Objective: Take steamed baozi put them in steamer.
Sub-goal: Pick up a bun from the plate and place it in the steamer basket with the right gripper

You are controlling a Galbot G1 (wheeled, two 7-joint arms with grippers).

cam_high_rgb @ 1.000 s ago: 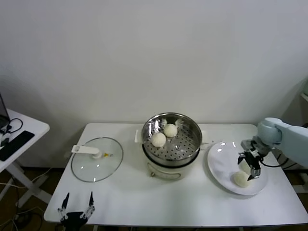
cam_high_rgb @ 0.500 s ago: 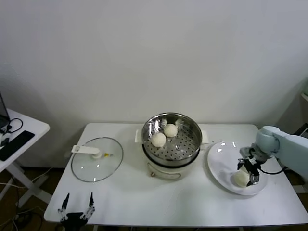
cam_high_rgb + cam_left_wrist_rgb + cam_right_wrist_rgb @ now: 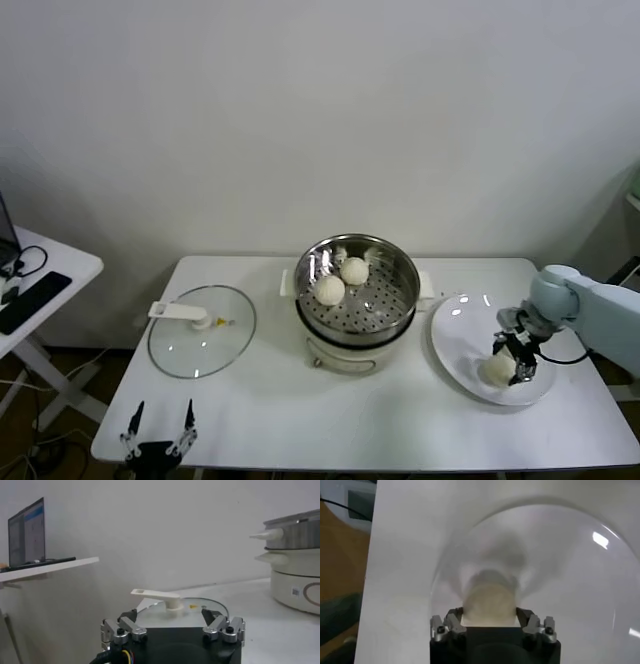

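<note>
Two steamed baozi [image 3: 330, 290] [image 3: 354, 270] lie in the shiny steamer [image 3: 402, 292] at the table's middle. Another cream-white baozi [image 3: 496, 370] rests on the white plate [image 3: 452, 325] at the right. My right gripper [image 3: 518, 360] is down on that plate. In the right wrist view its fingers [image 3: 454, 621] are closing around both sides of this baozi [image 3: 489, 602], not yet shut on it, with the bun still on the plate [image 3: 570, 580]. My left gripper [image 3: 163, 408] hangs open over the table's front left corner, holding nothing.
The glass lid [image 3: 200, 345] with its white handle lies flat left of the steamer and shows in the left wrist view as the lid [image 3: 200, 602], with the steamer [image 3: 295, 525] beyond. A white side table [image 3: 40, 280] with dark devices stands far left.
My right gripper has dropped lower over the plate and toward its front, and its fingers have begun to close in on the baozi. The left arm has not moved.
</note>
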